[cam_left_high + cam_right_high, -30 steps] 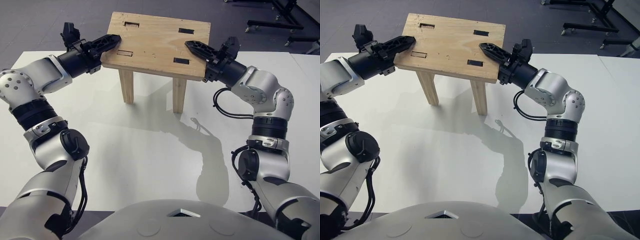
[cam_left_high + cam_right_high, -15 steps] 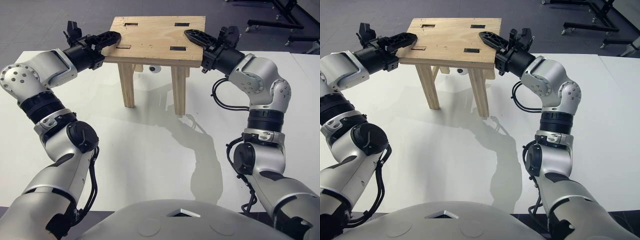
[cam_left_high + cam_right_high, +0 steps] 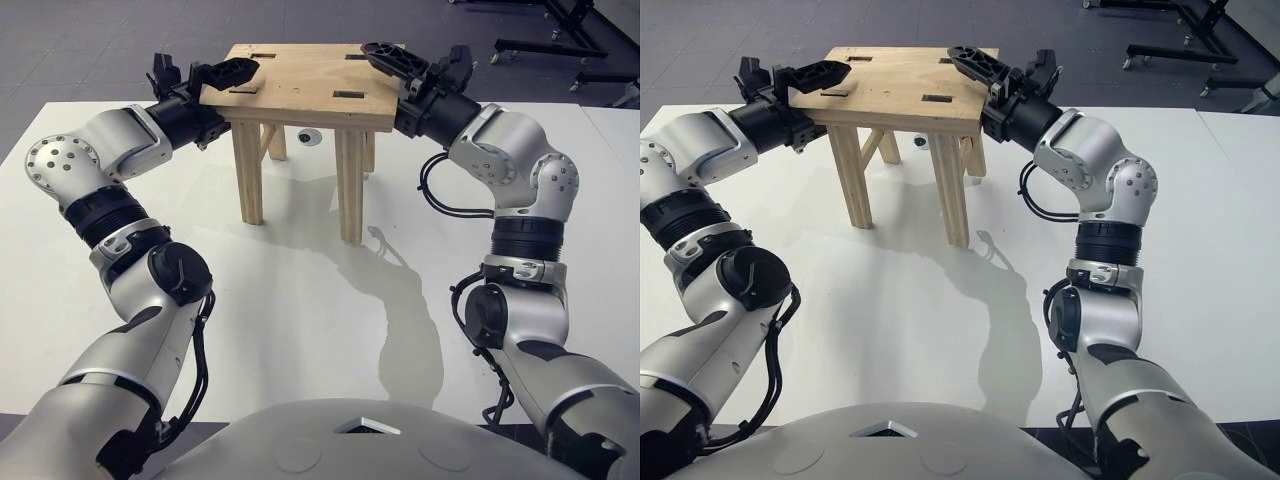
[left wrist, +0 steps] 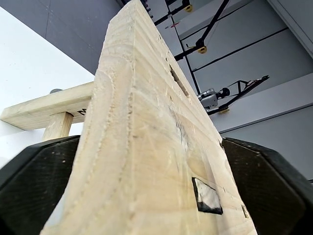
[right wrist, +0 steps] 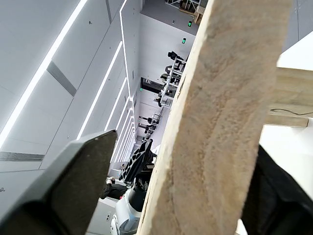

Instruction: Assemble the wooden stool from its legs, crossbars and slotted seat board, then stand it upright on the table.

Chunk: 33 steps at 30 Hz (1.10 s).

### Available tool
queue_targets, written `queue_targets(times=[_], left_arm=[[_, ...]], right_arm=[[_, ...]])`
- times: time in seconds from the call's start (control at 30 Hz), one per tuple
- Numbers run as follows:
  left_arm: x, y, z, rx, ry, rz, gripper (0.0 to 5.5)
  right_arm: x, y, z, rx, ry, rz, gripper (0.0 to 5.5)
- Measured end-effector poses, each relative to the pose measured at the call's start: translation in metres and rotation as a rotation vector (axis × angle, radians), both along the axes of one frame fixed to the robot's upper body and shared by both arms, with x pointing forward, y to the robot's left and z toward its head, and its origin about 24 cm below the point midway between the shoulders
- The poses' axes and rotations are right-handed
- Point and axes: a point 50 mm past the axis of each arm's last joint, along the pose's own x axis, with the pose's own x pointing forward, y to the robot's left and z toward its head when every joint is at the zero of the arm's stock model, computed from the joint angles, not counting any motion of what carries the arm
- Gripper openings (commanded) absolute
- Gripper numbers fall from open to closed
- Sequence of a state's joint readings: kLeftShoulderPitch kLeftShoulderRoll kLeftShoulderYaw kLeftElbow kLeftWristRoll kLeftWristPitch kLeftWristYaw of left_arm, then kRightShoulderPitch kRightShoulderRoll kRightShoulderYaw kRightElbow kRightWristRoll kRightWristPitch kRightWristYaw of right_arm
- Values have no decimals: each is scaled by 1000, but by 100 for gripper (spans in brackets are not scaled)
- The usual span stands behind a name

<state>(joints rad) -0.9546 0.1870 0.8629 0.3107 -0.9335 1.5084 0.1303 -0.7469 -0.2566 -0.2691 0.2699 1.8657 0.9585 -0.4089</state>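
The stool [image 3: 300, 100] is seen assembled and upright at the 12 o'clock end of the table [image 3: 300, 330]. The seat board [image 3: 305, 80] is on top and roughly level. The front legs [image 3: 348, 185] reach down to the table top. Whether all four feet bear on it cannot be told. Slots [image 3: 347, 95] are seen in the seat's upper face. The seat's long axis runs from 9 to 3 o'clock.

The seat is being let go at both short ends. The left gripper [image 3: 232, 80] is opening on the 9 o'clock edge and the right gripper [image 3: 387, 66] on the 3 o'clock edge. In each case one finger lies over the top face and one beneath. In the left wrist view the board edge [image 4: 146, 147] is seen between two black fingers [image 4: 34, 181]. The same is seen in the right wrist view, board [image 5: 225, 98] between fingers [image 5: 73, 181]. Neither arm is nearer.

A small round object [image 3: 308, 137] lies on the table behind the legs, apart from them.

Judgement: assembly is taken as done, and only letting go remains. Each jaw lies outboard of the seat along its long axis. A clean release would therefore call for opening, then drawing back toward 9 and 3 o'clock respectively. Uneven opening could tip or drag the stool.
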Motion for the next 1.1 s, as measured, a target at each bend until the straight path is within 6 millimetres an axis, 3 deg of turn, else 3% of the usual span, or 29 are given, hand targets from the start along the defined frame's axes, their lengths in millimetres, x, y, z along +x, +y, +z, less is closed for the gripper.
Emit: queue_targets(times=[0.23, 0.43, 0.57, 0.77, 0.9, 0.97, 1.1], left_arm=[[0, 3, 0, -3, 4, 0, 540], [-1, 4, -2, 5, 20, -16, 540], [-8, -5, -4, 5, 4, -48, 540], [-21, -28, -13, 18, -16, -37, 540], [-27, -33, -14, 41, -26, -8, 540], [-27, -28, -14, 55, -29, -3, 540], [-25, 9, -4, 138, -56, 35, 540]], right_arm=[[-3, -4, -15, -2, 21, 8, 539], [-6, -11, -30, -59, 41, 5, 539], [-3, -31, -34, -149, 21, -71, 539], [10, -49, -28, -228, -25, -175, 539], [15, -52, -25, -233, -37, -195, 539], [14, -51, -25, -215, -41, -178, 539], [12, -52, -4, -158, -112, -153, 539]])
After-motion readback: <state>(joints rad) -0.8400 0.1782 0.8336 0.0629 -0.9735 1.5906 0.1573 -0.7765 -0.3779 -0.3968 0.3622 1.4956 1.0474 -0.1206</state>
